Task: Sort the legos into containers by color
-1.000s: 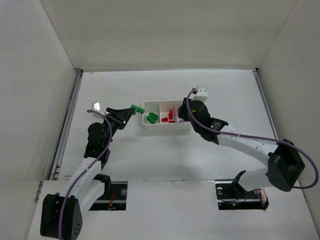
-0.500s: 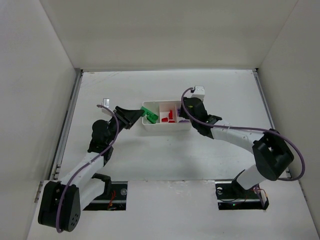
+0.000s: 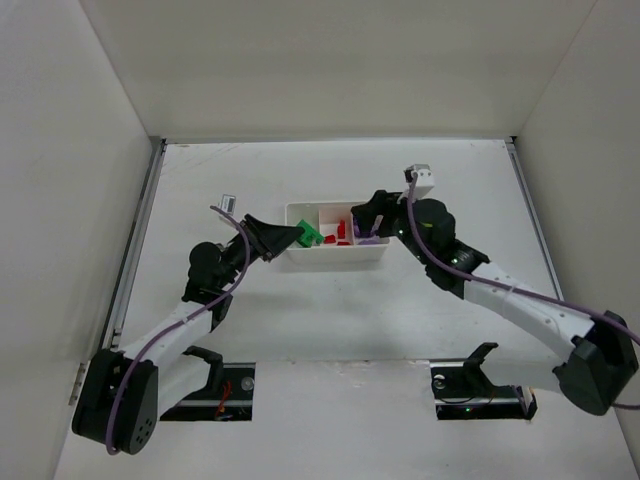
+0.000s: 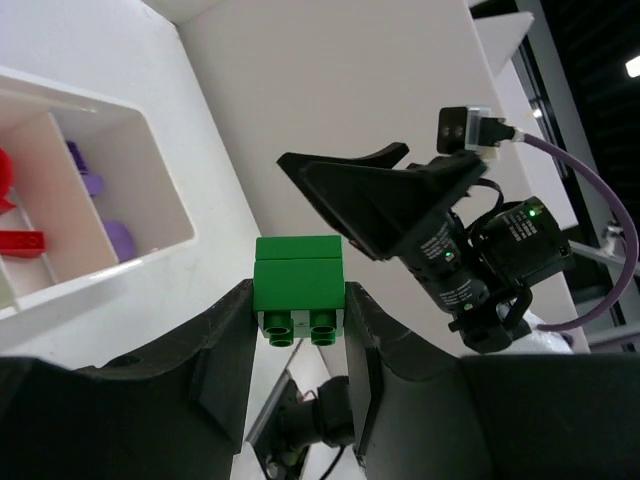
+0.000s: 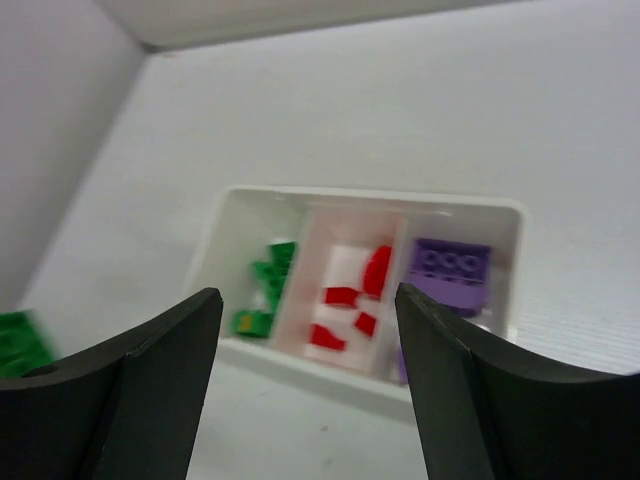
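Observation:
The white tray (image 3: 335,258) has three compartments: green pieces (image 5: 262,290) in the left one, red pieces (image 5: 350,295) in the middle one, and a purple brick (image 5: 450,268) in the right one. My left gripper (image 3: 292,238) is shut on a green brick (image 3: 309,234), held at the tray's left end above the left compartment. In the left wrist view the brick (image 4: 298,285) sits between my fingers (image 4: 225,340), studs down. My right gripper (image 3: 362,222) is open and empty, hovering by the tray's right end. In its own view (image 5: 308,300) it looks down on the tray (image 5: 370,195).
The tray's right end (image 4: 150,170) shows in the left wrist view, with the right arm's open gripper (image 4: 390,200) beyond it. White walls enclose the table at the back and on both sides. The held green brick shows blurred at the left edge of the right wrist view (image 5: 20,340).
My left gripper has moved right with the green brick, from beside the tray to over its left end. My right gripper has risen and opened over the right compartment, and a purple piece now shows there.

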### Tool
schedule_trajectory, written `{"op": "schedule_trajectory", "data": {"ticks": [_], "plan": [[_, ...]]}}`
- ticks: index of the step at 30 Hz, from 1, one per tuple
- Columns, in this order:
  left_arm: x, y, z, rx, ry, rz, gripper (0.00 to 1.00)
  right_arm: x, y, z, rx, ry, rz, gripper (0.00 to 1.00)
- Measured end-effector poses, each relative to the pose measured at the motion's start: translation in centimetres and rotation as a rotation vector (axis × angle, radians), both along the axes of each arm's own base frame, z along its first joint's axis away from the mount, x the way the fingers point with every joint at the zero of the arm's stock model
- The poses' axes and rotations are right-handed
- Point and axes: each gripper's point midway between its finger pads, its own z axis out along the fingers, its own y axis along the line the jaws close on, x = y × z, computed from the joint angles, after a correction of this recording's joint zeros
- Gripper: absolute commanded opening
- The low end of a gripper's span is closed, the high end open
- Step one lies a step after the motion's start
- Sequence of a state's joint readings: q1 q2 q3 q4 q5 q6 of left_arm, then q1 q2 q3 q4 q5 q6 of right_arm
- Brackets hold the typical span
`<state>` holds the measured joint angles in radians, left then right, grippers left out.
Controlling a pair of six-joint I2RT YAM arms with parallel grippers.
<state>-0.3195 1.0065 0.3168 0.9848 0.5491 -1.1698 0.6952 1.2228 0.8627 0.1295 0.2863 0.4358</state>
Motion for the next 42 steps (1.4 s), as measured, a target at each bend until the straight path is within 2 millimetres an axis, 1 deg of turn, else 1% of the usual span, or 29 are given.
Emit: {"op": "schedule_trajectory", "data": {"ticks": [2,3,5,6,8,10,12,15,17,19,22,24,28,32,38,40,42], "plan": [[-0.5,-0.3,0.5,-0.013,-0.014,-0.030,0.19,-1.9,1.5,2.5,0.099,-0.042,0.118,0.78],[-0.8,-0.3,0.8,-0.018,-0.020,-0.041,0.19,-3.0,2.3,3.6,0.150,-0.060,0.186,0.81],[-1.4,-0.4,1.2,-0.028,-0.028,-0.062,0.19,-4.9,4.0,4.9,0.234,-0.069,0.317,0.87],[-1.6,-0.4,1.4,-0.032,-0.036,-0.070,0.19,-5.7,4.9,5.1,0.267,-0.064,0.380,0.89],[-2.4,-0.6,1.9,-0.042,-0.051,-0.091,0.19,-7.3,6.6,4.8,0.315,-0.034,0.495,0.91],[-3.2,-0.9,2.4,-0.050,-0.064,-0.120,0.19,-8.6,7.9,3.8,0.344,0.011,0.578,0.91],[-3.8,-1.2,2.6,-0.053,-0.068,-0.143,0.19,-9.8,8.7,2.8,0.366,0.060,0.639,0.90],[-4.3,-1.4,2.6,-0.055,-0.067,-0.161,0.19,-11.3,9.5,2.6,0.404,0.095,0.720,0.86],[-4.4,-1.5,2.6,-0.055,-0.069,-0.166,0.19,-12.2,9.8,2.9,0.430,0.102,0.765,0.80],[-4.5,-1.6,2.6,-0.055,-0.069,-0.171,0.19,-12.9,10.0,3.3,0.456,0.098,0.806,0.72],[-4.6,-1.7,2.5,-0.054,-0.067,-0.177,0.19,-13.5,10.4,3.6,0.486,0.109,0.843,0.63],[-4.8,-1.8,2.3,-0.052,-0.062,-0.183,0.19,-13.6,10.7,3.4,0.499,0.122,0.859,0.57],[-4.9,-1.9,2.0,-0.049,-0.056,-0.187,0.19,-13.5,11.4,2.0,0.515,0.190,0.871,0.46],[-5.0,-1.8,1.7,-0.045,-0.050,-0.186,0.19,-13.6,11.6,2.1,0.538,0.206,0.879,0.43],[-5.5,-1.6,1.4,-0.045,-0.052,-0.194,0.19,-13.5,11.1,2.0,0.543,0.215,0.887,0.41],[-5.7,-1.5,1.0,-0.042,-0.046,-0.193,0.19,-12.9,10.4,2.0,0.544,0.211,0.865,0.40],[-5.8,-1.3,0.5,-0.039,-0.036,-0.190,0.19,-11.5,9.3,2.4,0.549,0.187,0.824,0.40]]}}
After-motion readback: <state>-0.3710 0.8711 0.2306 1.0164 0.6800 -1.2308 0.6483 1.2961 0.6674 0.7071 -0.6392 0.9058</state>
